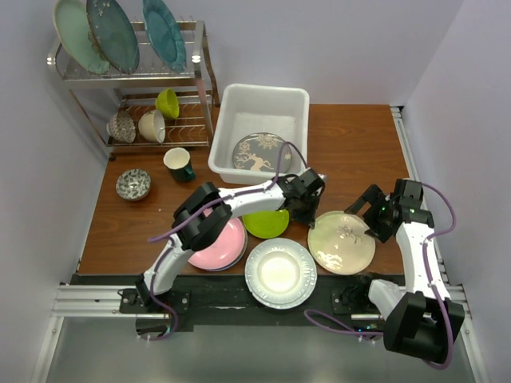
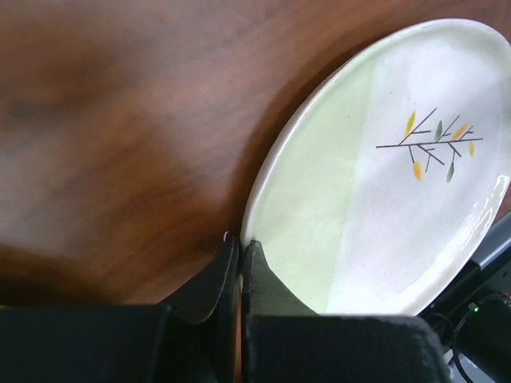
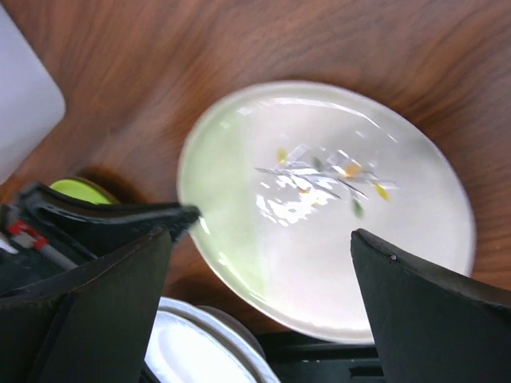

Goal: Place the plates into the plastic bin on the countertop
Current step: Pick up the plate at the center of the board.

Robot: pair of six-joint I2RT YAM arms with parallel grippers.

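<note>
In the overhead view the plastic bin [image 1: 239, 104] stands at upper centre of the reddish-brown tabletop [image 1: 351, 152], and one grey plate with a white deer [image 1: 257, 152] lies flat inside it. The other plates lie on the tabletop in the lower half of the frame. A pink plate [image 1: 225, 243] is at lower left, partly under the left arm, and a lime green plate [image 1: 267, 225] is just right of it. A white fluted plate [image 1: 279, 273] is at bottom centre, and a cream plate [image 1: 342, 242] with a small twig motif is to its right. The left arm reaches diagonally across the pink and green plates. The left pincer [image 1: 307, 203] is low over the wood between the green and cream plates. In its wrist view the fingers are pressed together with a plate's edge between them. Their tips are right at the cream plate's rim, and they pinch it. The right pincer [image 1: 374, 217] is at the upper right edge of the cream plate. Its wrist view shows the fingers [image 3: 104, 279] spread wide, with the plate filling the gap between them. At upper left a metal dish rack [image 1: 132, 80] holds three large teal plates on top and bowls below. A dark cup [image 1: 177, 163] and a patterned bowl [image 1: 132, 184] sit on the tabletop beside it.
</note>
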